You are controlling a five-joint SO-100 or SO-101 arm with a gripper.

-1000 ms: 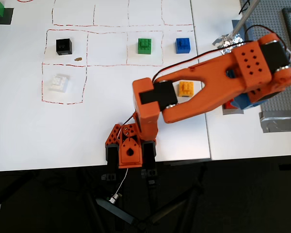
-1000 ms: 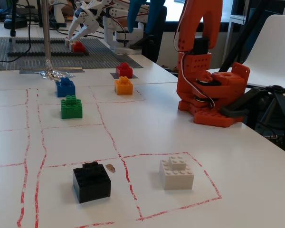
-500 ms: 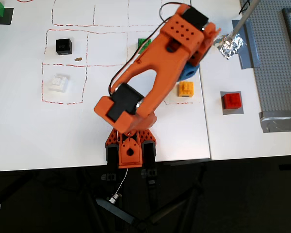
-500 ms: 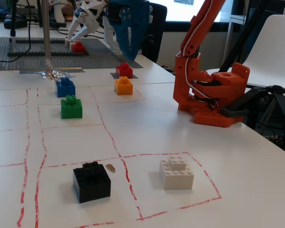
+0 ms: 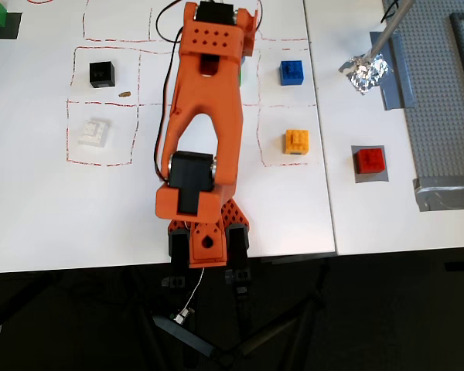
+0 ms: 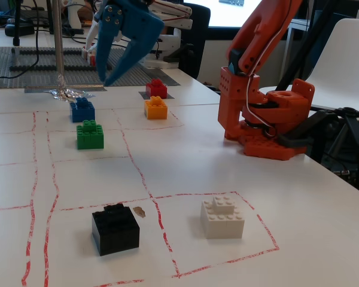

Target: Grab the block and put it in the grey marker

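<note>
Arm: orange, base bolted at the near table edge in the overhead view, links stretched straight away from it over the white sheet. In the fixed view the base stands at right and the upper arm leans up and out of frame.

Gripper: blue, two fingers shut, tips pointing down, holding nothing. It hangs in the air above the green brick and blue brick, clear of both.

The block: red, sitting on the grey marker, well apart from the gripper. In the fixed view the block stands just behind the orange brick, with only a sliver of the marker showing beside it.

Hidden or unclear:
- Overhead view: the arm's wrist covers the gripper entirely; the green brick shows only as a thin edge beside the arm.
- Fixed view: the arm's elbow is cut off by the top edge.
- A small brown speck lies beside the black brick; what it is cannot be told.

View differences:
- Only the fixed view shows the shut fingers and the whole green brick.
- Only the overhead view shows the marker's full square outline.
- Both views show the white brick inside its red-lined square.
</note>
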